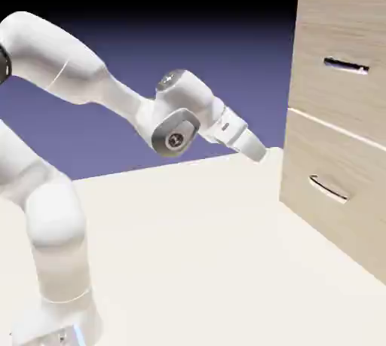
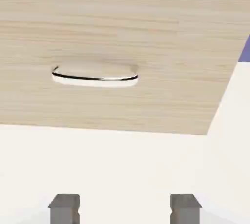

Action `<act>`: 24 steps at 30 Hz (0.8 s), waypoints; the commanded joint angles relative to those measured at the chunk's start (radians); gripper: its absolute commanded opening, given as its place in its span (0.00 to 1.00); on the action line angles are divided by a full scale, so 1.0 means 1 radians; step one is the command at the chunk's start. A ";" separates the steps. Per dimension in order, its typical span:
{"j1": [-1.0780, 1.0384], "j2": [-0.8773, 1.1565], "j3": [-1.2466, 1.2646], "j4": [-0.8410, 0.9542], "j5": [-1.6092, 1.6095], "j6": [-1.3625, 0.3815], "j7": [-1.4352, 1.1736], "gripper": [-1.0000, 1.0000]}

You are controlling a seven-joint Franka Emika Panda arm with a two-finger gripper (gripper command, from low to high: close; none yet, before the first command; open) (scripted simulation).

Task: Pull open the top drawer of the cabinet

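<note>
The cabinet (image 1: pixel 301 96) stands tall at the exterior view's right, in light beige wood grain. Its top drawer (image 1: pixel 332 28) carries a short straight silver handle (image 1: pixel 347 65) and sits flush with the cabinet face. Below it is a second drawer (image 1: pixel 324 160) with a curved handle (image 1: pixel 329 188). My gripper (image 1: pixel 261 153) hovers above the table, left of the cabinet at the lower drawer's height, well short of it. In the hand view my gripper (image 2: pixel 124 208) is open, its grey fingertips (image 2: pixel 64 207) apart with nothing between them, facing the curved handle (image 2: pixel 95 77).
The cream table (image 1: pixel 196 246) stretches from the robot's base to the cabinet foot. In the hand view a strip of table (image 2: pixel 122 164) lies between my fingertips and the drawer front. The blue-violet backdrop (image 2: pixel 245 50) shows past the cabinet's right edge.
</note>
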 commanded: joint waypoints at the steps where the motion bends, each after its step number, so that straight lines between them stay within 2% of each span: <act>1: 0.034 -0.014 -0.020 0.016 -0.044 -0.013 -0.006 0.50; 24: 0.820 -0.342 -0.478 0.383 -1.044 -0.308 -0.138 0.50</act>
